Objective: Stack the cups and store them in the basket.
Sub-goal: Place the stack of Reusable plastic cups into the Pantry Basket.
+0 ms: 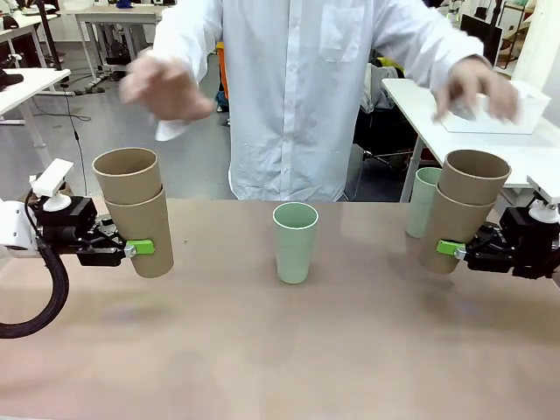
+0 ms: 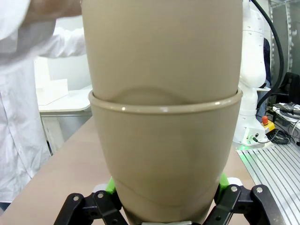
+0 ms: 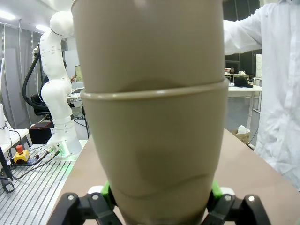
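Held stacked brown pair (image 1: 136,214) clamped in left gripper (image 1: 143,248), second pair (image 1: 464,210) in right gripper (image 1: 448,248); had mint cups (image 1: 295,241) loose, far-right basket (image 1: 525,118) unfilled.

The robot arms (image 1: 10,226) were white, and the left gripper (image 1: 150,248) and right gripper (image 1: 443,248) at either end of the table (image 1: 289,350) were black with lime-green pads (image 1: 143,248). A fat black cable (image 1: 48,302) looped off the left one. The person (image 1: 297,131) across the table wore a white button-up shirt (image 1: 262,70) with a chest pocket (image 1: 341,35) and long sleeves.
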